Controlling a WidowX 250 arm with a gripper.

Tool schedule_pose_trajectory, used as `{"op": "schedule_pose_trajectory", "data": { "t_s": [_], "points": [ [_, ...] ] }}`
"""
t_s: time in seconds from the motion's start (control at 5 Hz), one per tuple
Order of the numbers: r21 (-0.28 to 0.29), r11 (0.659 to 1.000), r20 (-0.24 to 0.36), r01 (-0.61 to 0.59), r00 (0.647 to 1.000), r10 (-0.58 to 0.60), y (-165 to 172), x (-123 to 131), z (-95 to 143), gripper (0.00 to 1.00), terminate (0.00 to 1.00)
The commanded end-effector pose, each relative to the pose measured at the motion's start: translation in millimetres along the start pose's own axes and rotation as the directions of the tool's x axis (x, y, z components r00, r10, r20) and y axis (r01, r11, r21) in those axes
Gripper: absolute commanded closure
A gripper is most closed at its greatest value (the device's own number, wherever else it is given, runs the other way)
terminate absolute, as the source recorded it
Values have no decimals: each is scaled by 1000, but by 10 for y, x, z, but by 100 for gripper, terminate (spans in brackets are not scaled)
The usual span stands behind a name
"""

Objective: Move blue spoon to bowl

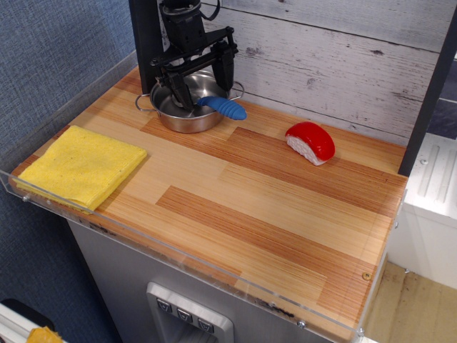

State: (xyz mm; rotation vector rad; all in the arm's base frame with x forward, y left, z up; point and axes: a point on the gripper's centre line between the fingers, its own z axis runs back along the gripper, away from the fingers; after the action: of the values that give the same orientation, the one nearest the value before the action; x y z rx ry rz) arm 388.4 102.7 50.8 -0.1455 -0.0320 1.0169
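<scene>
Observation.image looked down at an angle on a wooden table edged by a clear plastic rim, with a whitewashed plank wall behind it. Furthest left of the bowl, a flat yellow cloth lay near the table's front-left corner, well apart from the bowl. The bowl, a shiny steel one with small loop handles at its sides, stood at the back-left of the table, close to the wall and just in front of a dark upright post. Above the bowl hung the black gripper, its two fingers spread wide apart and holding nothing; one finger pointed down into the bowl's left half, while the other stood over the bowl's rear right rim. The blue spoon rested in the bowl, its ribbed blue handle leaning on the right rim and sticking out past it over the table, clear of both fingers; its scoop end was inside the bowl and hard to make out. Further right of the bowl, well apart from it, a red-and-white sushi piece sat on the wood near the wall.
</scene>
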Motion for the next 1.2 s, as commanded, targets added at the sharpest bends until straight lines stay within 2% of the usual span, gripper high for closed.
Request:
{"op": "schedule_pose_trajectory", "data": {
  "t_s": [0.0, 0.2, 0.4, 0.6, 0.8, 1.0],
  "points": [
    [280, 906, 249, 318, 887, -389, -12, -243, 706, 0, 0],
    [327, 828, 235, 455, 810, -538, 152, -448, 756, 0, 0],
    [265, 745, 153, 613, 736, -660, 507, -611, 759, 0, 0],
    [262, 696, 170, 669, 678, -715, 743, -832, 714, 0, 0],
    [248, 686, 209, 684, 653, -728, 956, -1051, 726, 0, 0],
    [218, 705, 204, 675, 675, -709, 1167, -1259, 682, 0, 0]
  ]
}}
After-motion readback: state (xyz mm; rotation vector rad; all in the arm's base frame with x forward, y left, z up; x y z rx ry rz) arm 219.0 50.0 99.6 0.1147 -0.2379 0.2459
